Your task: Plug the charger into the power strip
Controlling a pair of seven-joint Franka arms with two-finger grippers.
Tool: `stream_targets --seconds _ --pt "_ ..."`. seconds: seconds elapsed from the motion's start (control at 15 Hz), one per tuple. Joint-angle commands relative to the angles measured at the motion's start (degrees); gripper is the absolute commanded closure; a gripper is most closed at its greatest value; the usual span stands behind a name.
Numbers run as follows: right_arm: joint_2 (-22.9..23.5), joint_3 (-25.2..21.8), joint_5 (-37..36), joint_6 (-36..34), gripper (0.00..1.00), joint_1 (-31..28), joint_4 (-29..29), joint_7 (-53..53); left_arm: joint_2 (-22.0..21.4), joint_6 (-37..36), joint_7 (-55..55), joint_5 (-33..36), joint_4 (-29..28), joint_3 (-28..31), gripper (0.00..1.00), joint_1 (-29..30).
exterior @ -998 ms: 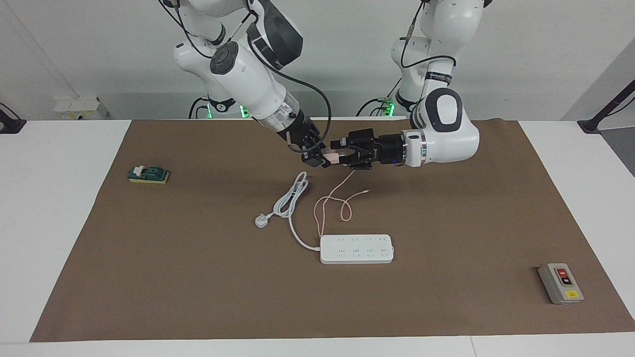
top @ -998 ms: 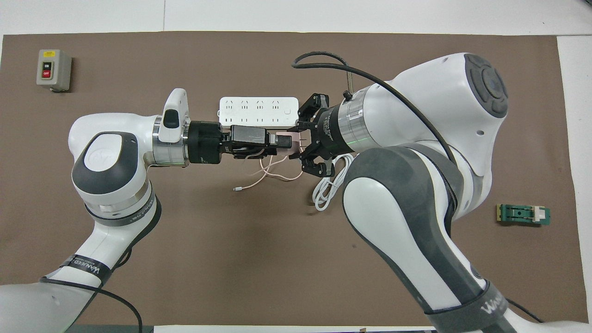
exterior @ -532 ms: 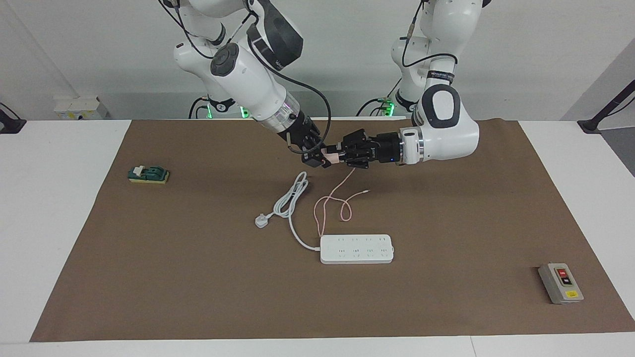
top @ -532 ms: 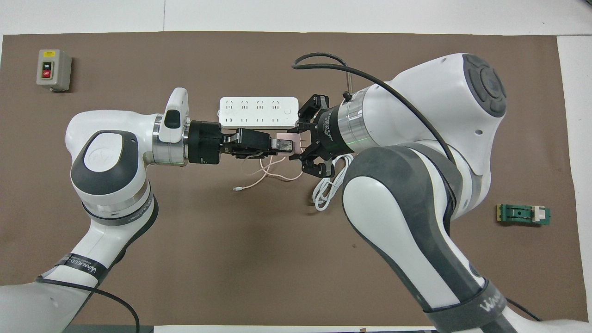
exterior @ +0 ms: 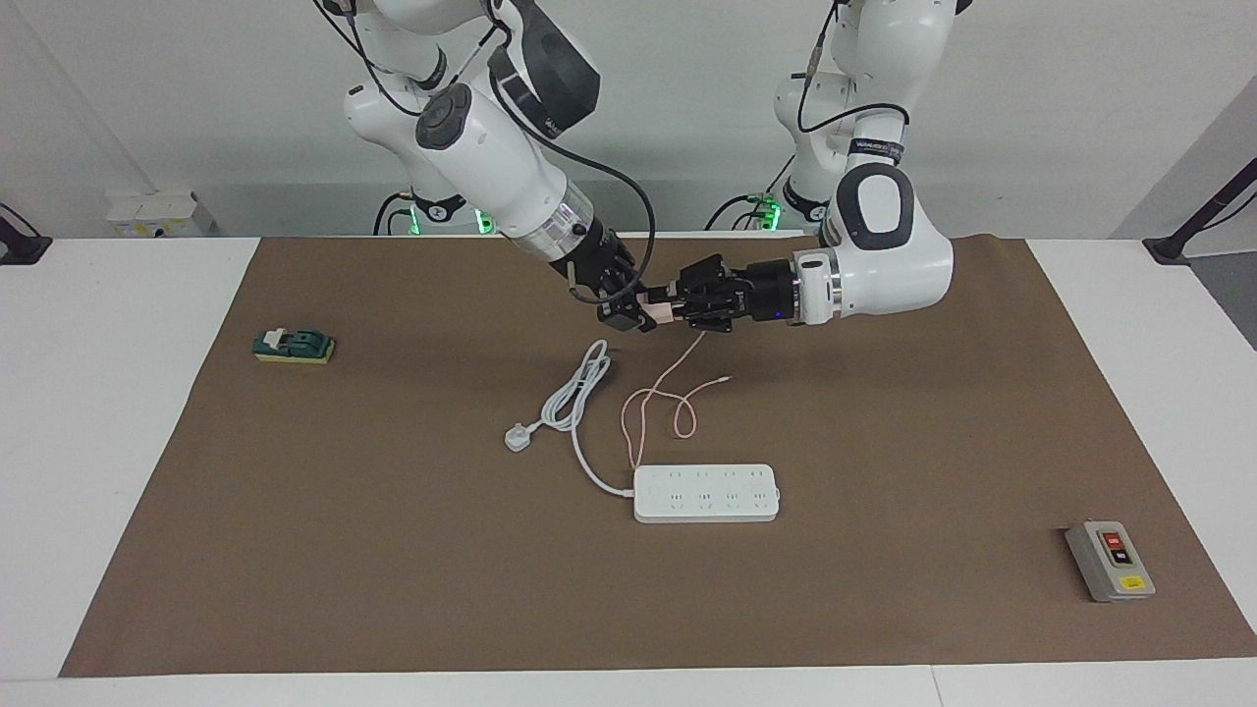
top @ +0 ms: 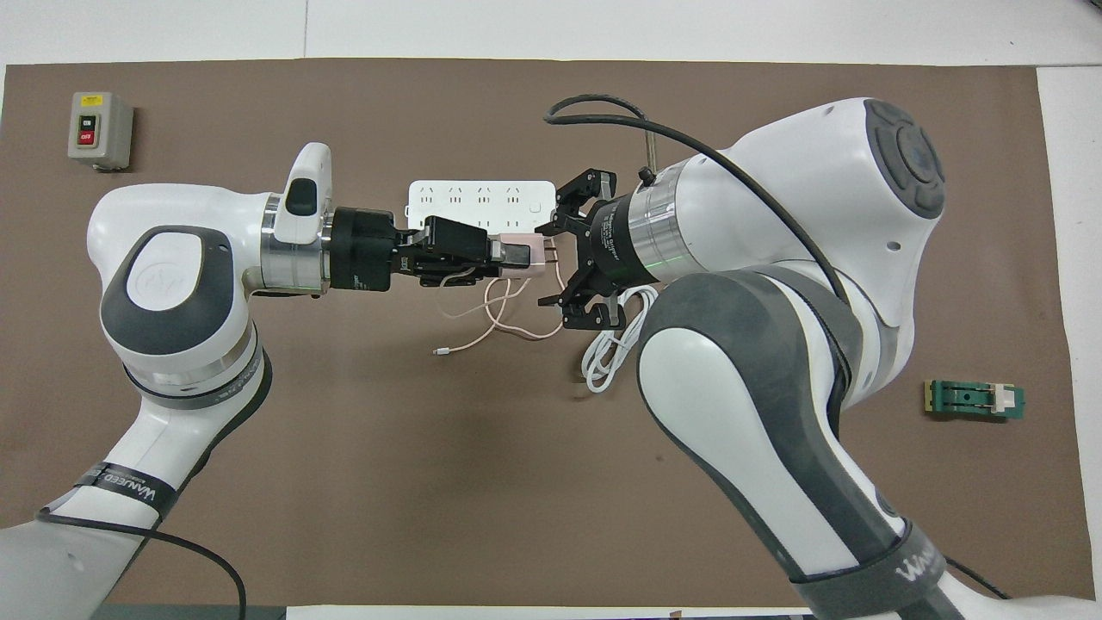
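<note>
The pale-pink charger [exterior: 652,313] [top: 535,263] is held in the air between my two grippers, with its prongs pointing toward the right gripper. My left gripper [exterior: 678,306] [top: 516,254] is shut on it. My right gripper [exterior: 633,312] [top: 555,263] is at the prong end with its jaws spread and not gripping. The thin pink cable [exterior: 653,403] [top: 499,323] hangs down and loops on the mat. The white power strip [exterior: 707,493] [top: 482,196] lies flat on the mat, farther from the robots than the cable loops.
The strip's thick white cord and rounded plug [exterior: 518,437] lie coiled beside the pink cable. A small grey box with red and black buttons [exterior: 1110,560] [top: 100,129] sits toward the left arm's end. A green block [exterior: 295,346] [top: 975,399] lies toward the right arm's end.
My left gripper has closed on the charger and drawn it slightly away from the right gripper. The right gripper's jaws have spread a little. The cable loops have shifted slightly.
</note>
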Motion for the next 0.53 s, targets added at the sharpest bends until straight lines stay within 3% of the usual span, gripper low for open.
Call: stream_targets --seconds 0.0,0.13,0.33,0.47 --pt "-0.27 -0.09 -0.71 -0.08 0.0 -1.06 -0.22 -0.2 -2.05 -0.12 -3.66 1.31 1.0 0.15 1.0 1.08" --pt "-0.27 -0.09 -0.71 -0.25 0.0 -2.91 -0.13 -0.38 -1.8 1.55 -8.2 4.62 5.12 0.07 1.0 0.55" --pt "-0.18 -0.18 -0.71 -1.66 0.0 -5.89 0.22 -2.04 0.13 4.28 -14.91 20.25 12.94 -0.11 1.0 0.11" --pt "-0.18 -0.26 -0.8 -2.97 0.0 -8.35 0.22 -4.93 0.4 4.37 -15.09 25.9 13.49 -0.02 1.0 0.63"
